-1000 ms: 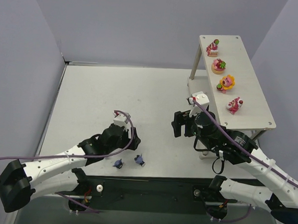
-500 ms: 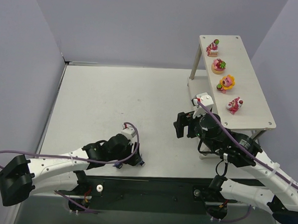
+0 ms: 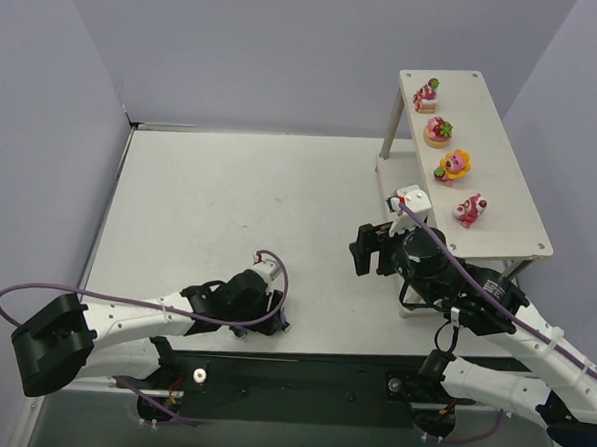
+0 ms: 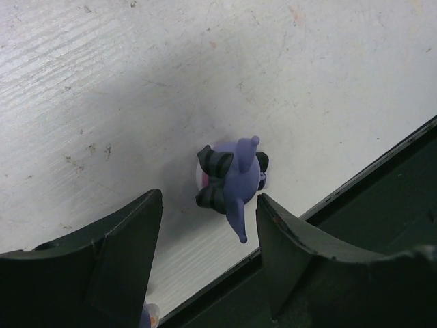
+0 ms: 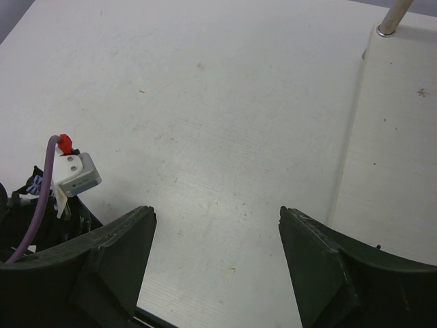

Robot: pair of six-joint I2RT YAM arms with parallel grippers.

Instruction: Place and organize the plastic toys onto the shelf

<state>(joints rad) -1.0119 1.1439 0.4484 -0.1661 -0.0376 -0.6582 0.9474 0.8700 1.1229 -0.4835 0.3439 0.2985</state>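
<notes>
A dark blue-purple toy (image 4: 232,179) with black stripes lies on the white tabletop close to its near edge. My left gripper (image 4: 209,198) straddles it with the jaws open; the right finger nearly touches the toy and a gap shows on the left side. The corner of a second purple toy (image 4: 149,316) peeks out beside the left finger. In the top view the left gripper (image 3: 270,317) is low over the table's front edge. Four bright pink and orange toys (image 3: 452,165) stand in a row on the top board of the shelf (image 3: 501,184). My right gripper (image 5: 215,219) hangs open and empty.
The black mounting rail (image 4: 382,205) runs right beside the purple toy along the table's near edge. The shelf's lower board (image 5: 396,137) and one leg (image 5: 392,17) are at the right of the right wrist view. Grey walls enclose the table.
My left arm has swung down toward the near edge and lowered over the purple toys, its jaws narrowing. The right arm has barely shifted.
</notes>
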